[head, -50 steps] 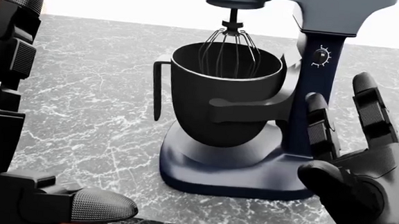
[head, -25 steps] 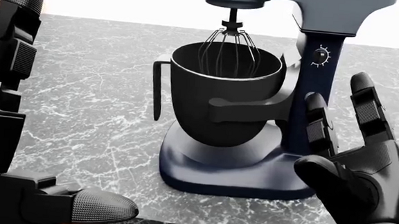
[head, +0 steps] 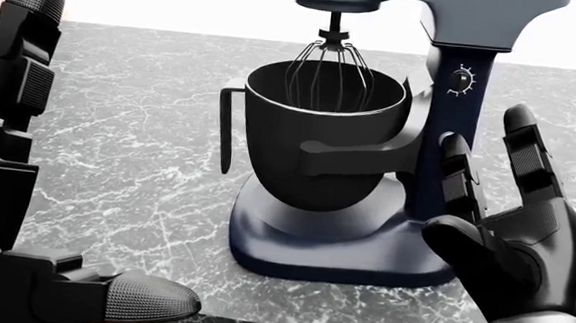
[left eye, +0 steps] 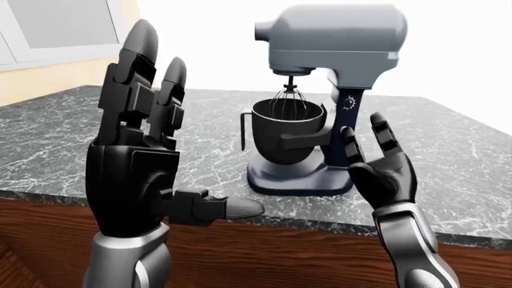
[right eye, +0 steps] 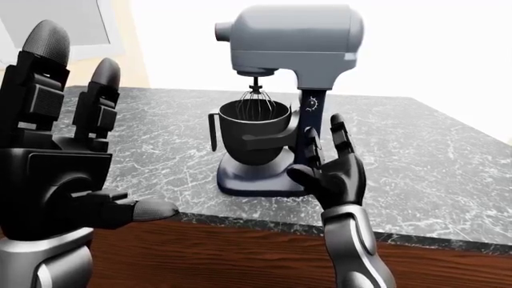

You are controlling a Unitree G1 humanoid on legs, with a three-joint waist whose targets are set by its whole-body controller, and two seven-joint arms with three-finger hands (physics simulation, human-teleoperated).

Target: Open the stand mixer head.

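The counter (left eye: 448,156) carries the mixer (left eye: 320,102), whose head (left eye: 336,37) is seen lowered over the bowl (left eye: 288,129) and whisk (left eye: 289,99). The right hand (left eye: 384,171) is held open beside the column, well below the head. The left hand (left eye: 136,162), also open and empty, is farther off.

Marble counter (left eye: 448,150) carries the stand mixer (left eye: 320,102).
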